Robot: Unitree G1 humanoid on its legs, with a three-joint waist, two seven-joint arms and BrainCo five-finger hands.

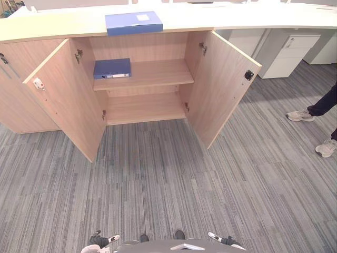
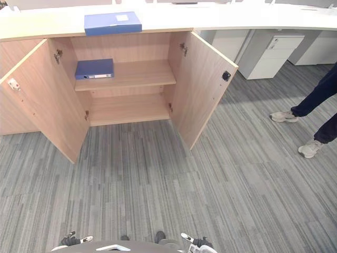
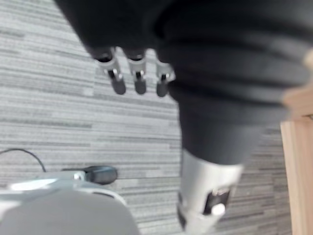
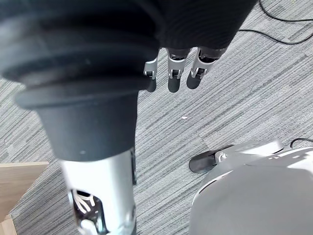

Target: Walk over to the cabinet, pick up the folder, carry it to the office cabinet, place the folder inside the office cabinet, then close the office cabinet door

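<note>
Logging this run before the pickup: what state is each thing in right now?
Left cabinet door: open wide.
Right cabinet door: open wide.
Folder on the cabinet top: flat, closed, untouched.
Folder on the upper shelf: flat, closed.
White drawer unit: drawers shut.
Left hand: open, empty.
Right hand: open, empty.

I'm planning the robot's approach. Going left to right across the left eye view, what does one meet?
Open left cabinet door → blue folder on the upper shelf → open right cabinet door → person's shoes. The second folder, on the cabinet top, overlaps the first and is left out.
</note>
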